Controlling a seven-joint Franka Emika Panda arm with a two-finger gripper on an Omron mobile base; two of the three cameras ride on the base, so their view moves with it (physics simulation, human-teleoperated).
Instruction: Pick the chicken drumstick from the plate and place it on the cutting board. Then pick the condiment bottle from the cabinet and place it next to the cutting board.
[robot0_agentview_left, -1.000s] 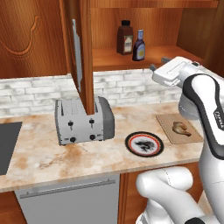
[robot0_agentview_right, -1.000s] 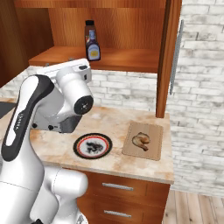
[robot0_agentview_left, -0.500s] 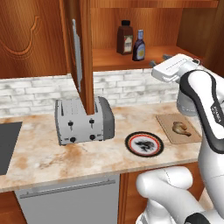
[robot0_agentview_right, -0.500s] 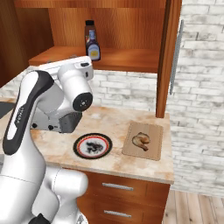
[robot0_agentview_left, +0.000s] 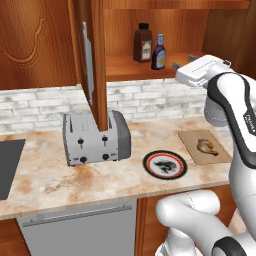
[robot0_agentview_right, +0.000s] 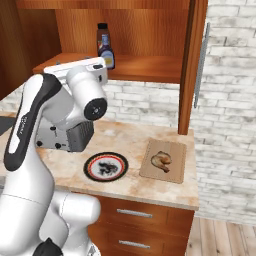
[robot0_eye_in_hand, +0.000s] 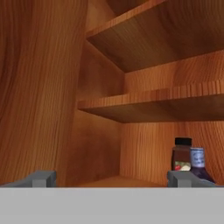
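A: Judging from the base views, the first step is done; the chicken drumstick (robot0_agentview_left: 206, 146) lies on the cutting board (robot0_agentview_left: 189, 139), at 3 o'clock of the plate (robot0_agentview_left: 165, 164); which step is in hand?

B: The bottle step, it is judged; the condiment bottle (robot0_eye_in_hand: 199, 165) stands on the cabinet (robot0_agentview_left: 125, 70) shelf, just beside a taller brown bottle (robot0_eye_in_hand: 181, 158); the gripper (robot0_eye_in_hand: 111, 179) is spread wide and holds nothing.

A: What is called for next?

B: A shift toward 3 o'clock in the hand view, so the bottle is brought between the jaws; compared with a second ago, the hand has been raised and carried toward the shelf.
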